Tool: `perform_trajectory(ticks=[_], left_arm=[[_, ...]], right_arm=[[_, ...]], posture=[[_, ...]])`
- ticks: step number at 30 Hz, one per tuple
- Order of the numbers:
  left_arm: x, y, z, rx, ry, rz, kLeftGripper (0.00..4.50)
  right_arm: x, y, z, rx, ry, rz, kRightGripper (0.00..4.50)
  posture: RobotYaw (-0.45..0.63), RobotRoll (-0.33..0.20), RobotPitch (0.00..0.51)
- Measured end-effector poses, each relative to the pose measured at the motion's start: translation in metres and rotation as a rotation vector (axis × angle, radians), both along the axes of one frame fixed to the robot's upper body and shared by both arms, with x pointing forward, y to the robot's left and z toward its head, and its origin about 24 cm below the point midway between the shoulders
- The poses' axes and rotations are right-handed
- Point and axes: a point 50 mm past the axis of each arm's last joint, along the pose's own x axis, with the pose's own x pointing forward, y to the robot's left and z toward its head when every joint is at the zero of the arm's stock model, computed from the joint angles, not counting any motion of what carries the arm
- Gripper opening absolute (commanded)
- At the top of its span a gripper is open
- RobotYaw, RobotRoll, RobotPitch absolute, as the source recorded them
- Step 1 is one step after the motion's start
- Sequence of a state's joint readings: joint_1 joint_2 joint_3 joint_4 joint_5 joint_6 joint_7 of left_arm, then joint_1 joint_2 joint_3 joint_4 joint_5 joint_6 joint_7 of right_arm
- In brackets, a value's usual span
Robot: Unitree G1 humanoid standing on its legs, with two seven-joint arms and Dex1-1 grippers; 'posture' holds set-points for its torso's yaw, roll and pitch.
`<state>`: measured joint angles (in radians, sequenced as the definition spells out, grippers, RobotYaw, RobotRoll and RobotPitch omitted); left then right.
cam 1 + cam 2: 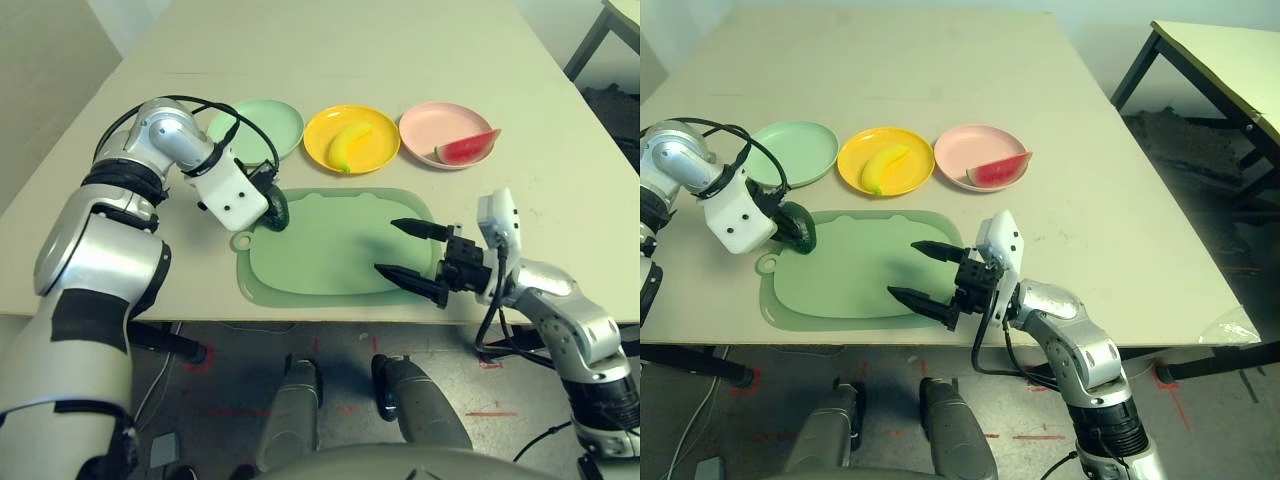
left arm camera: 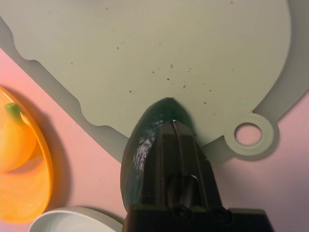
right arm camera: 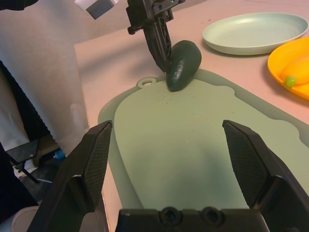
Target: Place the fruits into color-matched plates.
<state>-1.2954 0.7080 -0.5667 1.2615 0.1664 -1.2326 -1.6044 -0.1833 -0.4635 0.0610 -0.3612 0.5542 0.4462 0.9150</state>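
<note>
Avocado (image 3: 183, 65): dark green, at the far left corner of the green cutting board (image 1: 330, 250), beside the board's hanging hole, its lower end on the board.
Left gripper (image 3: 163, 54): pointing steeply down, fingers closed against the avocado's side.
Right gripper (image 1: 412, 257): over the board's near right edge, pointing left and level, fingers spread wide with nothing between them.
Banana (image 1: 350, 144): yellow, lying in the yellow plate (image 1: 378, 152), the middle of the three.
Watermelon wedge (image 1: 467, 147): red with green rind, resting in the pink plate (image 1: 425, 125) on the right.
Green plate (image 1: 270, 120): mint, far left of the row, just beyond the left gripper.
Bench (image 1: 400, 60): pale, carrying board and plates.
</note>
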Motion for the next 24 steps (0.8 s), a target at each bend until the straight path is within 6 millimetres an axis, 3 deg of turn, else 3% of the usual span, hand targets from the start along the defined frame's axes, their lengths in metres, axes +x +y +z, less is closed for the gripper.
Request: perform_trajectory(ticks=[6, 7, 9, 12, 16, 20, 24], left_arm=[[0.0, 0.001, -0.001, -0.012, 0.003, 0.007, 0.02], [0.0, 0.001, 0.0, -0.028, 0.004, 0.015, 0.19], [0.001, 0.0, 0.002, -0.072, 0.002, 0.031, 0.6], [0.004, -0.006, 0.013, -0.2, 0.0, 0.058, 1.59], [0.004, -0.021, 0.047, -0.461, 0.043, 0.08, 3.03], [-0.001, -0.014, 0.086, -0.628, 0.112, 0.164, 4.37], [-0.008, 0.012, 0.106, -0.684, 0.145, 0.309, 4.49]], right_arm=[[0.001, 0.0, 0.001, 0.0, -0.003, 0.001, 4.5], [0.001, 0.0, 0.001, 0.0, -0.003, 0.001, 4.5], [0.001, 0.0, 0.0, 0.0, 0.0, 0.001, 4.5], [0.001, -0.001, -0.001, -0.001, 0.0, 0.006, 4.5], [0.002, 0.0, 0.0, 0.001, -0.008, 0.029, 4.5], [0.004, 0.004, 0.0, 0.01, -0.015, 0.055, 4.5], [0.004, 0.006, -0.003, 0.013, -0.006, 0.079, 4.5]], posture=[[-0.22, 0.0, 0.186], [-0.21, 0.0, 0.184], [-0.21, 0.0, 0.178], [-0.19, 0.0, 0.168], [-0.17, 0.0, 0.161], [-0.15, 0.0, 0.156], [-0.12, 0.0, 0.151]])
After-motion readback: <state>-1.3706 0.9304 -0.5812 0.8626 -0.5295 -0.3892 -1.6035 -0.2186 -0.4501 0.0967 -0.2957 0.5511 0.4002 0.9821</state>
